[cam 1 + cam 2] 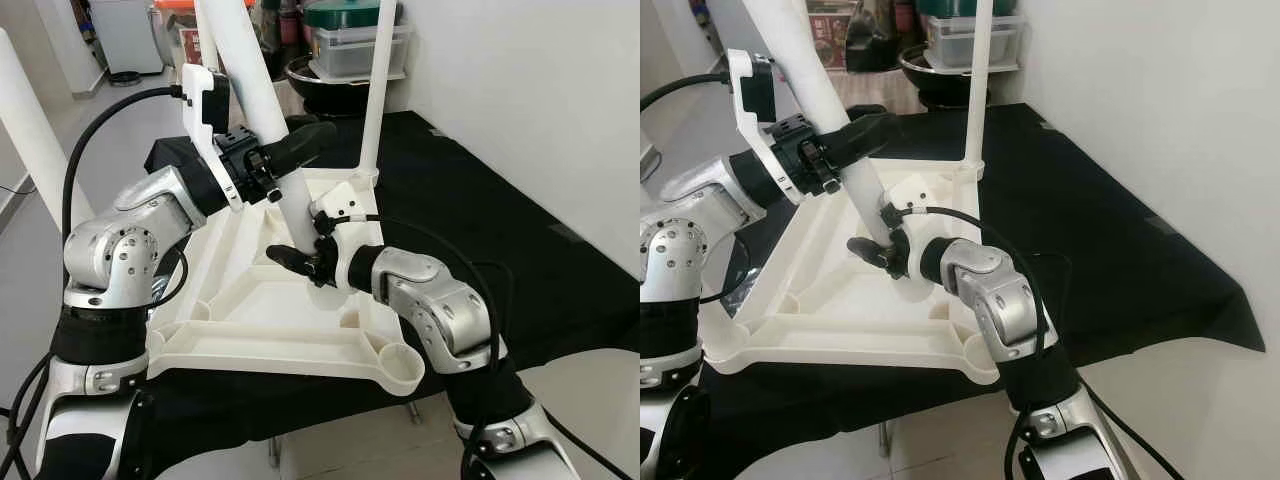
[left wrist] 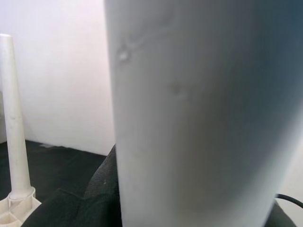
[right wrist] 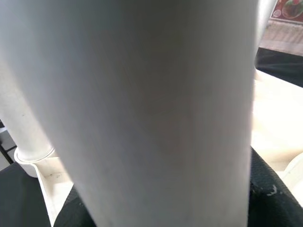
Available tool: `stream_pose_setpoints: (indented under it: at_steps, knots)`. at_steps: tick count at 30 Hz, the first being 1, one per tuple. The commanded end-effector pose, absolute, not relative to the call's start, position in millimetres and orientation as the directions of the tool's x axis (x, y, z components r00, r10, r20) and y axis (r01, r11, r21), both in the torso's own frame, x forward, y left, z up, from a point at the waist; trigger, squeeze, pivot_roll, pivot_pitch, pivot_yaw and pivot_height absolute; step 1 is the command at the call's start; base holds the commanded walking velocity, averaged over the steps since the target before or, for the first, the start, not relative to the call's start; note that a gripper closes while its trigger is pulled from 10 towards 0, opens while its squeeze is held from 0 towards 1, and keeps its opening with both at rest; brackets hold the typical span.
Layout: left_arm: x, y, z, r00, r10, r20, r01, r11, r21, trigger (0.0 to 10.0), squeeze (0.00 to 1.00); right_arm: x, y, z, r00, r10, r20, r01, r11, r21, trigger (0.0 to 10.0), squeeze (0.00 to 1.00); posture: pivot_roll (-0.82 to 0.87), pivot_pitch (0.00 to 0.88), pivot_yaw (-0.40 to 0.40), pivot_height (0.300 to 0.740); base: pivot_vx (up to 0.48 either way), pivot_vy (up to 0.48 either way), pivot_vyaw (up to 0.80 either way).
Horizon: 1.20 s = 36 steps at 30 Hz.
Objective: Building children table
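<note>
A white plastic children's tabletop frame, turned underside up with ribs and round corner sockets, is being carried on a counter draped in black cloth. From the frame's centre, a thick white tapered plastic leg is being held leaning toward 11 o'clock. A thinner white plastic leg is standing upright in the socket at the frame's 1 o'clock corner, and another white leg is rising at the frame's 9 o'clock side.

The leaning leg is being pinched high up by the left pincer, whose black fingers are being pressed around it from the 9 o'clock side. Lower down, near the leg's foot, the same leg is being pinched by the right pincer, reached in from 4 o'clock. In both wrist views the leg's pale surface is being seen up close between dark finger pads.

Beyond the counter at 12 o'clock, a stack of clear plastic storage boxes with a green lid is being seen beside a white wall.
</note>
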State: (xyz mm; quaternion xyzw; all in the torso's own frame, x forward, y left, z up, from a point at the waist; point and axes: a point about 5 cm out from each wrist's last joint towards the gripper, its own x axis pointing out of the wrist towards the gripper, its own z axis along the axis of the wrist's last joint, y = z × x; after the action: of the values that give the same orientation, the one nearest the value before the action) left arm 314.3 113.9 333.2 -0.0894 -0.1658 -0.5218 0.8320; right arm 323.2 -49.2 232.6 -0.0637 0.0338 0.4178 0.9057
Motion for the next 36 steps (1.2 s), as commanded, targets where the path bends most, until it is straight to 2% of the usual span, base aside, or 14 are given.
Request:
stream_pose_setpoints:
  at_steps: [1,2,3,7,13,18,21,24,25,26,28,29,30,36]
  knots:
    - [304.2,84.3,330.6,0.228,-0.899,0.373,0.966,0.256,0.026,4.7,0.00,322.4,-39.4,245.2,0.645,0.763,-0.051,-0.764,0.639,-0.088,0.0,0.00,-0.08,0.000,-0.003,0.740,0.000,0.000,0.00]
    - [305.2,85.3,330.9,0.234,-0.896,0.378,0.965,0.262,0.024,8.2,0.51,322.4,-39.6,245.5,0.647,0.761,-0.049,-0.762,0.641,-0.092,0.0,0.00,-0.09,0.000,-0.004,0.740,0.000,0.000,0.00]
    - [306.8,86.9,331.9,0.245,-0.888,0.389,0.963,0.270,0.010,10.0,1.00,322.4,-39.9,245.3,0.649,0.759,-0.049,-0.760,0.643,-0.093,0.0,0.00,-0.08,0.000,-0.004,0.740,0.000,0.000,0.00]
    - [307.5,91.3,335.2,0.252,-0.878,0.406,0.961,0.278,0.005,10.0,1.00,322.2,-40.3,244.3,0.653,0.755,-0.050,-0.756,0.648,-0.094,0.0,0.00,-0.08,0.000,-0.004,0.740,0.000,0.000,0.00]
    - [311.2,110.1,348.7,0.320,-0.830,0.457,0.931,0.364,0.009,10.0,1.00,325.9,-45.9,243.4,0.685,0.727,-0.046,-0.727,0.680,-0.093,0.0,0.00,-0.08,0.000,-0.002,0.740,0.000,0.000,0.00]
    - [307.3,133.6,364.4,0.378,-0.768,0.518,0.886,0.462,0.038,10.0,1.00,341.0,-72.0,242.5,0.786,0.617,-0.034,-0.618,0.783,-0.076,0.0,0.00,-0.08,0.000,-0.002,0.740,0.000,0.000,0.00]
    - [303.1,152.8,366.0,0.496,-0.669,0.554,0.791,0.611,0.029,10.0,1.00,358.1,-113.7,251.3,0.904,0.426,0.031,-0.425,0.904,-0.030,0.0,0.00,-0.07,0.000,-0.003,0.740,0.000,0.000,0.00]
    - [302.7,156.9,363.7,0.531,-0.638,0.558,0.763,0.646,0.012,10.0,1.00,360.4,-122.4,254.3,0.920,0.390,0.048,-0.389,0.921,-0.012,0.0,0.00,-0.07,0.000,-0.003,0.740,0.000,0.000,0.00]
    - [305.0,162.3,357.9,0.590,-0.585,0.557,0.717,0.696,-0.029,10.0,1.00,361.5,-130.0,257.3,0.929,0.363,0.065,-0.364,0.932,-0.005,3.5,0.00,-0.07,0.000,-0.002,0.740,0.000,0.000,0.00]
    - [306.6,166.5,350.1,0.641,-0.536,0.550,0.674,0.735,-0.069,10.0,1.00,361.6,-136.1,260.0,0.935,0.347,0.080,-0.348,0.938,0.002,9.2,0.00,-0.07,0.000,-0.001,0.740,0.000,0.000,0.00]
    - [307.5,169.4,344.6,0.674,-0.501,0.543,0.643,0.760,-0.096,10.0,1.00,361.6,-140.4,261.8,0.938,0.335,0.092,-0.337,0.941,0.006,9.2,0.00,-0.07,0.000,-0.001,0.740,0.000,0.000,0.00]
    - [309.9,172.4,328.7,0.738,-0.447,0.506,0.584,0.799,-0.146,10.0,0.62,360.7,-144.0,263.6,0.938,0.331,0.107,-0.334,0.943,0.011,10.0,0.00,-0.06,0.005,-0.001,0.740,0.000,0.000,0.00]
    - [310.1,172.1,309.1,0.789,-0.423,0.446,0.532,0.833,-0.153,10.0,0.00,358.9,-146.3,264.6,0.934,0.336,0.121,-0.339,0.941,0.008,10.0,0.00,-0.06,0.013,-0.003,0.740,0.000,0.000,0.00]
    - [298.2,162.0,251.4,0.885,-0.381,0.267,0.432,0.886,-0.167,10.0,0.00,350.9,-151.6,267.1,0.915,0.357,0.188,-0.365,0.931,0.014,10.0,0.00,-0.05,0.043,-0.010,0.740,0.000,0.000,0.00]
